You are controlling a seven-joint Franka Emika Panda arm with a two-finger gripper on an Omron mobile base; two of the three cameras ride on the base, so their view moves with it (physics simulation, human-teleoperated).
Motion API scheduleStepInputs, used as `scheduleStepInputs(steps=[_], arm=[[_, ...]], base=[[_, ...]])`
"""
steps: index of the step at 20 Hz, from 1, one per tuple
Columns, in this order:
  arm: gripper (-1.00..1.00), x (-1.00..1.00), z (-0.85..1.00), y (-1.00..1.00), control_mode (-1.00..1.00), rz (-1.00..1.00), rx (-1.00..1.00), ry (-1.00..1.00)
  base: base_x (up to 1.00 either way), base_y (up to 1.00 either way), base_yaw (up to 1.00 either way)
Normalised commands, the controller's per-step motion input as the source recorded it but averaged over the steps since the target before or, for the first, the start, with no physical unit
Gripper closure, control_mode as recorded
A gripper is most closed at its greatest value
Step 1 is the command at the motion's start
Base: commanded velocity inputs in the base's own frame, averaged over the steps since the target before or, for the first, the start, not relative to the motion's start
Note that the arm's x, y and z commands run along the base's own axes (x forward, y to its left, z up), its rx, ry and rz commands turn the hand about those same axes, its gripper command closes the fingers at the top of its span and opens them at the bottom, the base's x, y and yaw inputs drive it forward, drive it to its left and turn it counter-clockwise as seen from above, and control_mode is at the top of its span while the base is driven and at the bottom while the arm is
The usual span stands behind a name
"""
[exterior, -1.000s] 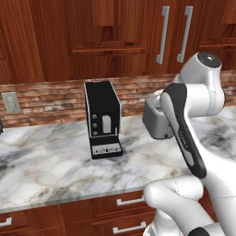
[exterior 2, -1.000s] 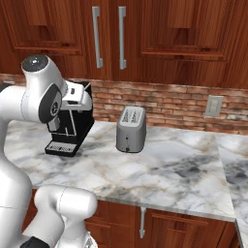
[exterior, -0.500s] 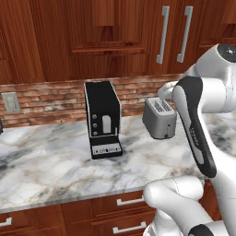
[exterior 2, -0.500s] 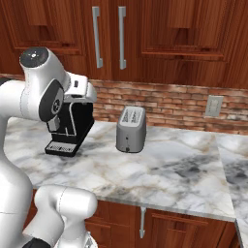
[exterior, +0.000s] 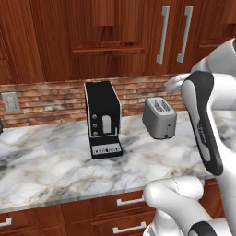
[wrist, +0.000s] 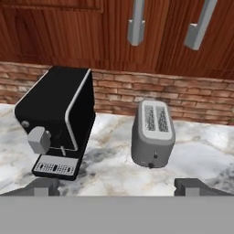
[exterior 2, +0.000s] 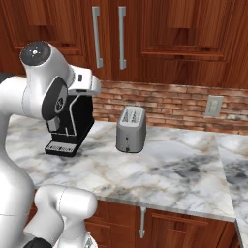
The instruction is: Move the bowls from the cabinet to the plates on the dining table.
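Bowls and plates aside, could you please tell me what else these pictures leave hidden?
- Cabinet contents: doors shut in both base views.
- Coffee machine: partly behind the arm, right base view.
- Claw: lower finger parts hidden behind its grey body, hand view.
- Wall cabinet handles: tops cropped, hand view.

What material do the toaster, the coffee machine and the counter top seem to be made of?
Toaster: probably brushed metal, matte grey with soft shading.
Coffee machine: likely glossy black plastic with a silver edge trim.
Counter top: looks like polished marble, white with grey and tan veins.
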Motion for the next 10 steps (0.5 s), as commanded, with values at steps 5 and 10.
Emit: scheduleStepInputs(steps=[5, 10], arm=[[-1.0, 0.0, 0.21, -0.17, -1.0, 0.0, 0.0, -0.09], [-1.0, 0.0, 0.21, -0.14, -1.0, -0.02, 0.0, -0.07]], base=[[0.0, 0.0, 0.0], [0.0, 0.0, 0.0]])
